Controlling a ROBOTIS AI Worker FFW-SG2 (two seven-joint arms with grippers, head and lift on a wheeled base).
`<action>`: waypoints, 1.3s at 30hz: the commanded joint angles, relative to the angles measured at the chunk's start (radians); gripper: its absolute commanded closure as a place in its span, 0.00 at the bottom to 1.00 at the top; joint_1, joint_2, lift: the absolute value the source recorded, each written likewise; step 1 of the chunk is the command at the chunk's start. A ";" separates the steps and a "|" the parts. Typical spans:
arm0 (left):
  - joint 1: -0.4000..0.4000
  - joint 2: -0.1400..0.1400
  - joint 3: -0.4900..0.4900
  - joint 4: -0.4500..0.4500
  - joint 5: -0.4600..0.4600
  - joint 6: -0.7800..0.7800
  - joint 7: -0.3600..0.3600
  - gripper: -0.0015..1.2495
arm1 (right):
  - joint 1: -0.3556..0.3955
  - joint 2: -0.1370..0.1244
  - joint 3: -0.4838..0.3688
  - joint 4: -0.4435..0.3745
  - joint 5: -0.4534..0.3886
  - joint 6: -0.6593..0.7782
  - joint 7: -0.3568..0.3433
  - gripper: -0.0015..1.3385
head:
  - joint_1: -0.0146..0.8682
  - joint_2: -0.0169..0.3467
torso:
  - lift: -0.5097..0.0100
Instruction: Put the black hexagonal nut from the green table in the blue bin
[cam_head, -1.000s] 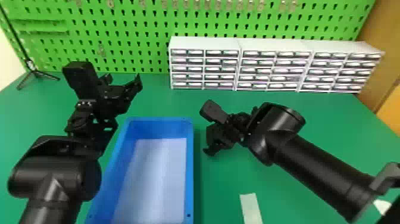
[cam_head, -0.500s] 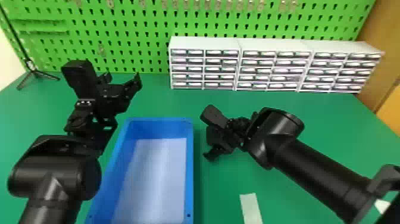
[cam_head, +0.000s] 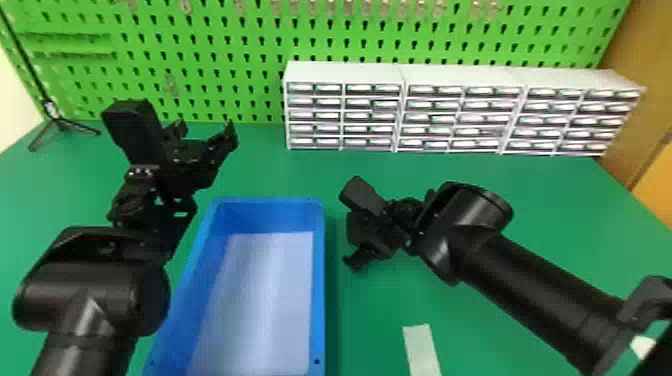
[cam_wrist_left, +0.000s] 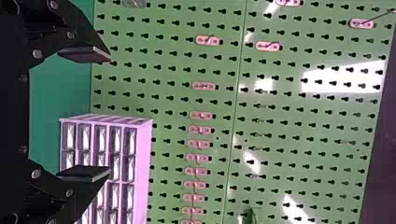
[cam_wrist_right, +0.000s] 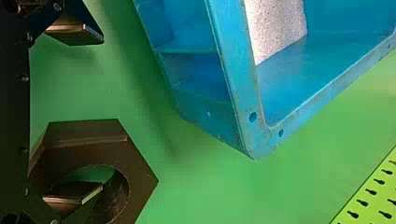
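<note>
In the head view my right gripper (cam_head: 353, 239) is low over the table, right of the blue bin (cam_head: 318, 280). The right wrist view has the right gripper (cam_wrist_right: 101, 113) open. There the black hexagonal nut (cam_wrist_right: 88, 151) surrounds one finger, whose tip shows inside the nut's hole; whether they touch I cannot tell. The other finger stands well apart from the nut. My left gripper (cam_head: 206, 131) is parked beyond the bin's far left corner in the head view; in its wrist view the left gripper (cam_wrist_left: 110, 115) is open, nothing between its fingers.
A corner of the bin (cam_wrist_right: 238, 79) is close to the nut in the right wrist view. White drawer cabinets (cam_head: 345, 112) line the back of the green table (cam_head: 260, 170), before a green pegboard (cam_head: 240, 60). A pale strip (cam_head: 421, 350) lies right of the bin.
Since a second ago my right gripper has shifted slightly toward the robot and tilted a little in the head view. The left arm has stayed almost still.
</note>
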 joint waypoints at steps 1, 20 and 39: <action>-0.001 0.000 0.001 -0.001 0.000 -0.002 0.000 0.32 | 0.000 0.001 0.000 0.000 -0.007 -0.004 0.000 0.18 | 0.79 0.12 | 0.80; 0.002 0.000 0.005 0.001 0.002 -0.006 0.000 0.33 | 0.006 -0.001 -0.002 -0.008 -0.010 -0.001 0.002 0.74 | 0.79 0.12 | 0.80; 0.017 0.001 0.017 -0.007 0.002 -0.006 0.000 0.33 | 0.032 -0.053 -0.166 -0.227 0.088 0.179 0.095 0.74 | 0.79 0.12 | 0.80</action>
